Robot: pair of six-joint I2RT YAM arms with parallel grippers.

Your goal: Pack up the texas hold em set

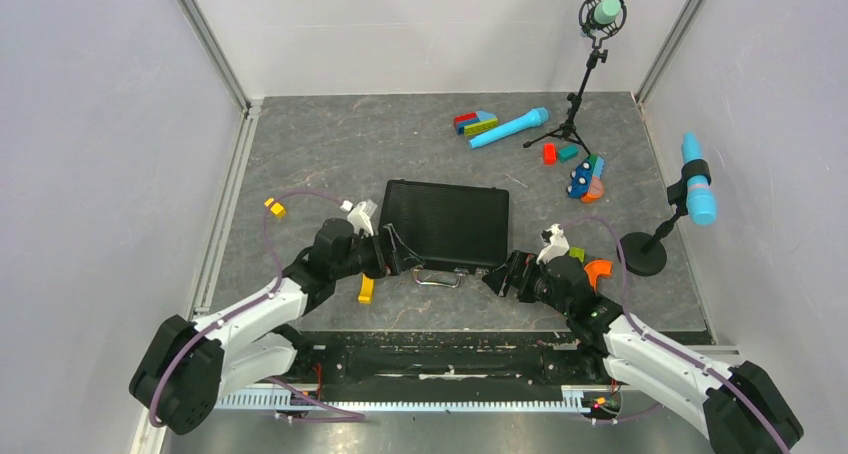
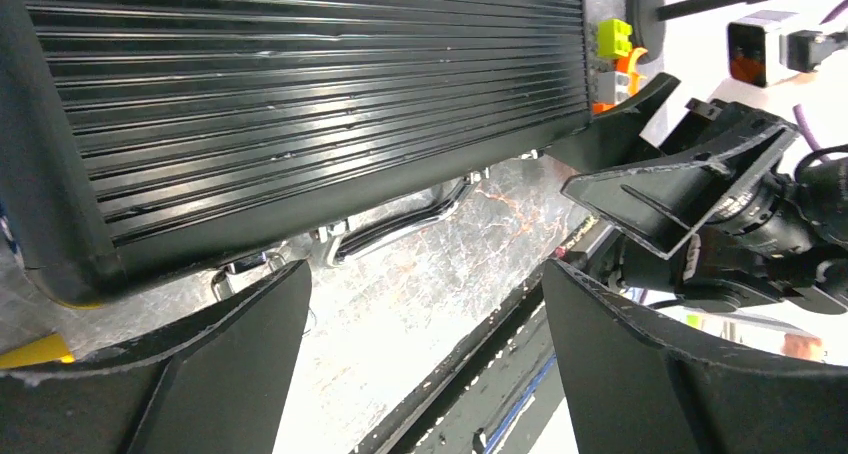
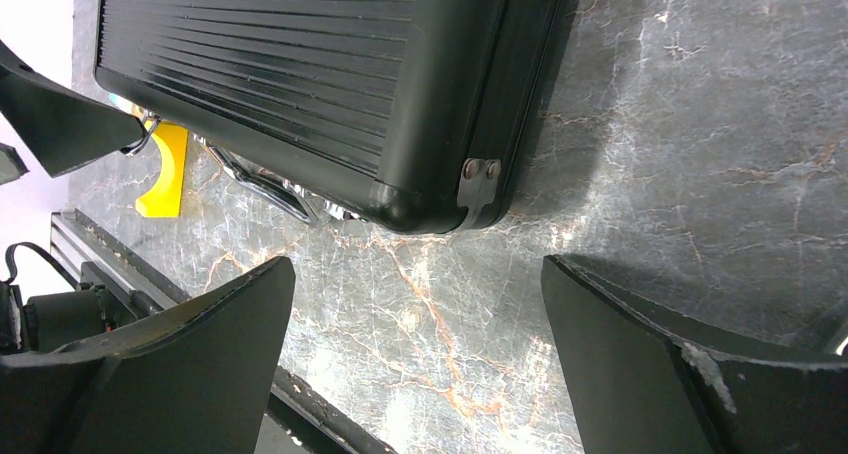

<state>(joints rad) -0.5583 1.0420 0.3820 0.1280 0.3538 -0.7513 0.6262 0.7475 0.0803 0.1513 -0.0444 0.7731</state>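
1. The case (image 1: pixel 445 224) is seen closed and laid flat, ribbed side up, near the middle of the table (image 1: pixel 320 144).
2. Its silver handle (image 1: pixel 437 279) is folded along the near edge, toward the arms.
3. The left claw (image 1: pixel 392 257) is held open at the case's near left corner. Nothing is gripped: in the wrist view, bare table and the handle are seen through the gap between the fingers. Whether a finger touches the case cannot be told.
4. The right claw (image 1: pixel 500 277) is held wide open just beside the near right corner, and nothing is gripped there either.
5. A yellow block (image 1: pixel 366 290) is found just beside the left claw, near the case's corner.
6. A blue microphone (image 1: pixel 510 129) and coloured blocks (image 1: pixel 476 123) are scattered at the far right, apart from the case.
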